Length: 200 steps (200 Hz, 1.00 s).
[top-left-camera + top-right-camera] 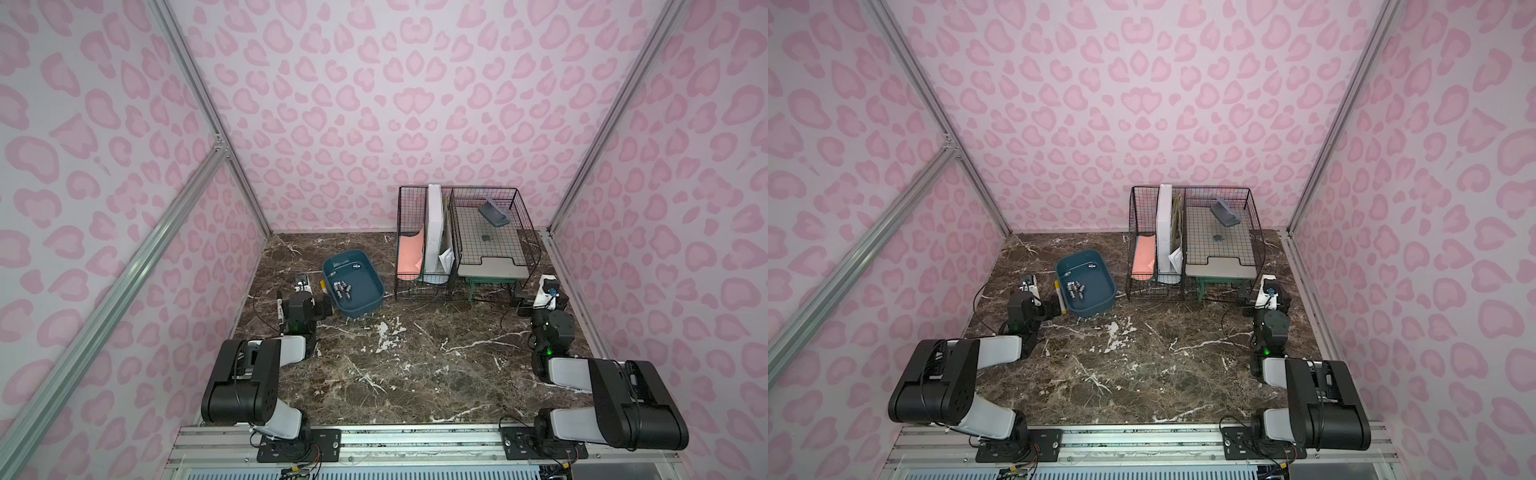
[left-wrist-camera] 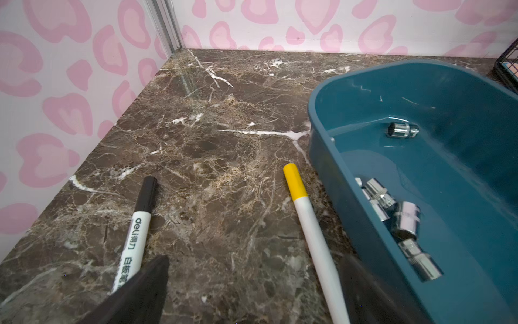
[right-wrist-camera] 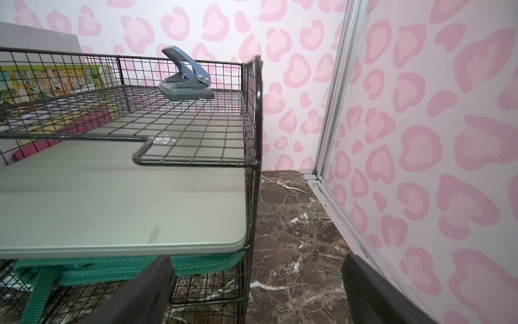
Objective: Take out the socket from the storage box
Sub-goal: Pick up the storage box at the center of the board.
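Storage box (image 1: 363,309): smooth teal plastic, rounded corners — ribbed chrome sockets (image 1: 343,289) inside.
Left gripper (image 2: 255,265): jaws spread, empty, beside it.
Right gripper (image 3: 258,262): jaws spread — empty.

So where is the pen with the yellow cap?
In the left wrist view the yellow-capped marker lies flat on the marble table, right beside the teal storage box, with the black-capped marker on its other side.

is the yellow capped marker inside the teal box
No, the yellow-capped marker lies on the marble table, just outside the wall of the storage box.
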Each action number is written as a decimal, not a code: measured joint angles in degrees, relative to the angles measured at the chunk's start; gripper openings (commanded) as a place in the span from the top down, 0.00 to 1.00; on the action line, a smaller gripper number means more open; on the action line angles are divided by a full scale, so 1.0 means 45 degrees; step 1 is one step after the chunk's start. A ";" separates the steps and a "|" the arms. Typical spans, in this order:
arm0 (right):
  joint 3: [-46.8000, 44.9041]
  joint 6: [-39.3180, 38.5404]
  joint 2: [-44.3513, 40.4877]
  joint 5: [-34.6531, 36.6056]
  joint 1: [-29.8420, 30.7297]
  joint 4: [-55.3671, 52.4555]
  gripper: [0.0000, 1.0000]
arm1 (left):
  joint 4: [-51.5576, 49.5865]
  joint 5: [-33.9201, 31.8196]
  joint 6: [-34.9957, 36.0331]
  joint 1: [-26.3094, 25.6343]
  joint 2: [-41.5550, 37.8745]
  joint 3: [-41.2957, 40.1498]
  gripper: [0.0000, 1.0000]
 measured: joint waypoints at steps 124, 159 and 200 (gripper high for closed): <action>0.0000 0.0000 0.0000 -0.0044 -0.0015 0.0000 0.01 | 0.0000 0.0000 0.0000 0.0000 0.0000 0.0000 0.02; 0.0131 0.0015 -0.0243 -0.0019 -0.0010 -0.0418 0.01 | -0.1467 -0.0185 -0.0019 -0.0005 -0.0452 0.0758 0.02; 0.2958 0.0724 -0.1836 0.0792 -0.0024 -0.4639 0.02 | -0.4886 -0.0869 -0.0690 -0.0214 -0.1836 0.3672 0.01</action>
